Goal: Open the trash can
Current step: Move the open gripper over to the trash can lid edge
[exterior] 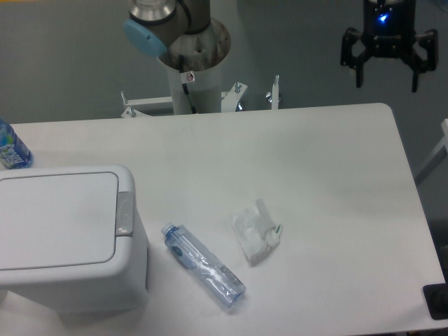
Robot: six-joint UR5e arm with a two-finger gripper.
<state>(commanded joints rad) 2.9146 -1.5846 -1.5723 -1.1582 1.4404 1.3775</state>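
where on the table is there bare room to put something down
Bare stretches: the right half of the table, past the crumpled wrapper, under the open hand, and the back strip beyond the trash can. Crowded: front left, with trash can, clear bottle and wrapper.

Clear bottle lies near crumpled wrapper.

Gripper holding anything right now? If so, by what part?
Nothing held. The gripper hangs open above the table's far right edge, far from the trash can, whose lid is shut.
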